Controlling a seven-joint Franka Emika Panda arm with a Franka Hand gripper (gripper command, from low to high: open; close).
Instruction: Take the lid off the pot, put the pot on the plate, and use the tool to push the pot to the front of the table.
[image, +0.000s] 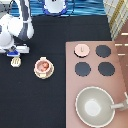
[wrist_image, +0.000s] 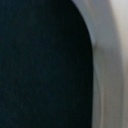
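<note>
The pale-pink pot (image: 43, 65) with its reddish inside sits on the cream plate (image: 37, 73) on the black table (image: 30, 105). Its lid (image: 82, 49) lies on the pinkish stove counter at the top-left burner spot. The cream spatula tool (image: 16, 61) rests on the table to the exterior view's left of the plate. My gripper (image: 15, 52) hovers right above the tool's handle end at the exterior view's left edge. The wrist view shows only dark table and a pale curved edge (wrist_image: 107, 60) that I cannot identify.
The stove counter (image: 120, 65) fills the exterior view's right side with three black burners (image: 103, 51) showing. A large grey-beige sink basin with a tap stands at the bottom right. The robot base (image: 55, 6) is at the top.
</note>
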